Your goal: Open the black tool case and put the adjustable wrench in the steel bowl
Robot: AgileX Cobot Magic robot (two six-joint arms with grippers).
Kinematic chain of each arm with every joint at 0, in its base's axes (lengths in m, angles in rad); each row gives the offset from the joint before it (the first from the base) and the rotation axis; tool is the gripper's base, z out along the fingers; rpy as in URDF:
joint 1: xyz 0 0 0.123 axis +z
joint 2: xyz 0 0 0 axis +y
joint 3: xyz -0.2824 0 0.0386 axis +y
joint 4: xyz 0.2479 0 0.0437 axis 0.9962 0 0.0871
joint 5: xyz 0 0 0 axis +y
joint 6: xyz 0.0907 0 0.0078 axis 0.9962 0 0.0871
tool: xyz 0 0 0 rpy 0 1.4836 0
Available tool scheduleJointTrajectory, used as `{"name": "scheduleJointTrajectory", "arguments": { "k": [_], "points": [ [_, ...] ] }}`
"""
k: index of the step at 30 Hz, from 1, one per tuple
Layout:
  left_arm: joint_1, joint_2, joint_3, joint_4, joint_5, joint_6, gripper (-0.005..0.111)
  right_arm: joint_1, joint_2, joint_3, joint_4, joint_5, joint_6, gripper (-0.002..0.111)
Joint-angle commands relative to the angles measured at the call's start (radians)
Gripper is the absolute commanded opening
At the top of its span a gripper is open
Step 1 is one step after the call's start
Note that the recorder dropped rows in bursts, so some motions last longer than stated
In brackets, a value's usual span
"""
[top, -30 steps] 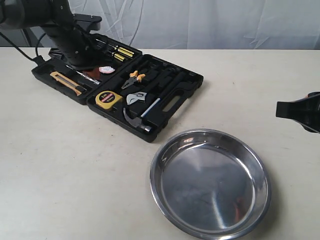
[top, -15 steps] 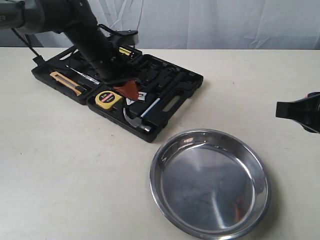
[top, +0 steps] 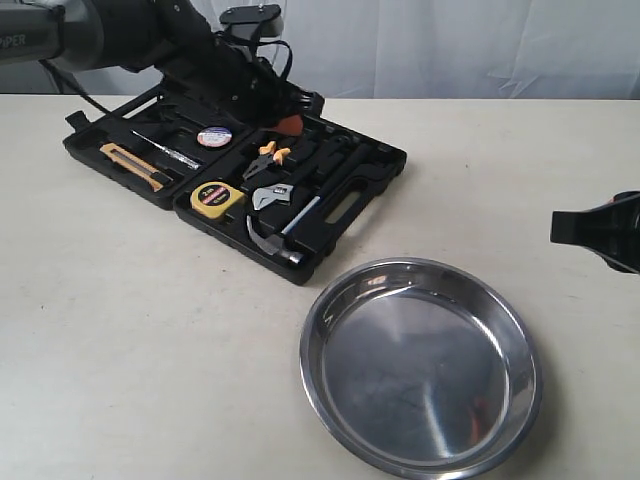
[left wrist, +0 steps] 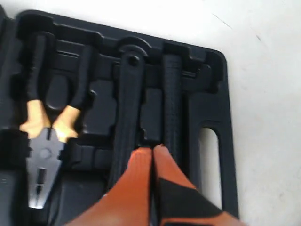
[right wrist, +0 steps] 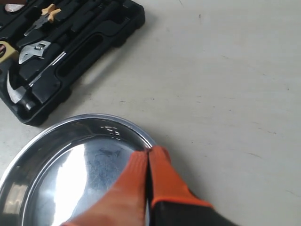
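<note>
The black tool case (top: 385, 165) lies open at the back left of the table, with tools in its recesses. In it rests the adjustable wrench (top: 272, 195), silver head toward the front, black handle (left wrist: 127, 108) running back beside the hammer's handle (left wrist: 171, 103). My left gripper (top: 290, 124) hovers over the case's back edge, its orange fingers shut and empty (left wrist: 153, 150) just above the gap between those two handles. The steel bowl (top: 420, 370) sits empty at the front right. My right gripper (right wrist: 149, 153) is shut and empty over the bowl's rim (right wrist: 117, 121).
Orange-handled pliers (top: 268, 155), a yellow tape measure (top: 216, 198) and a claw hammer (top: 272, 238) share the tray half with the wrench. A yellow utility knife (top: 132, 164) and screwdrivers lie in the lid half. The right arm (top: 600, 232) hangs at the right edge.
The left arm has swung from over the lid half, across the case, to the back right above the tool handles, uncovering the pliers and tape roll. The right arm stayed still.
</note>
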Motion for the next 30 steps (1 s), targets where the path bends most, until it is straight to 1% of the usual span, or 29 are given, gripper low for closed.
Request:
{"name": "scheduleJointTrajectory", "arguments": {
  "k": [1, 5, 8, 14, 15, 17, 22, 24, 26, 30],
  "points": [
    [0.039, -0.003, -0.004, 0.102, -0.028, -0.069, 0.000, -0.002, -0.005, 0.001, -0.015, -0.006, -0.005, -0.001],
    [0.058, -0.003, -0.004, 0.162, 0.075, -0.059, 0.000, -0.002, -0.005, 0.001, -0.015, -0.021, -0.005, -0.001],
    [0.058, -0.003, -0.004, 0.192, 0.160, 0.037, 0.000, -0.002, -0.005, 0.001, -0.015, -0.036, -0.005, -0.001],
    [0.056, -0.003, -0.004, 0.176, 0.194, 0.054, 0.001, -0.002, -0.005, 0.001, -0.015, -0.041, -0.005, -0.001],
    [0.054, -0.003, -0.004, 0.169, 0.194, 0.065, 0.003, -0.002, -0.005, 0.001, -0.015, -0.041, -0.005, -0.001],
    [0.052, -0.003, -0.004, 0.146, 0.195, 0.085, 0.011, -0.002, -0.005, 0.001, -0.015, -0.041, -0.005, -0.001],
    [0.034, -0.003, -0.004, 0.068, 0.172, 0.159, 0.043, -0.002, -0.005, 0.001, -0.015, -0.041, -0.005, -0.001],
    [0.018, -0.003, -0.006, 0.066, 0.146, 0.172, 0.051, -0.002, -0.005, 0.001, -0.015, -0.041, -0.005, -0.001],
    [0.006, 0.003, -0.023, 0.068, 0.131, 0.172, 0.054, -0.002, -0.005, 0.001, -0.015, -0.039, -0.005, -0.001],
    [-0.006, 0.046, -0.096, 0.064, 0.170, 0.163, 0.054, -0.002, -0.005, 0.001, -0.015, -0.033, -0.005, -0.001]
  ]
}}
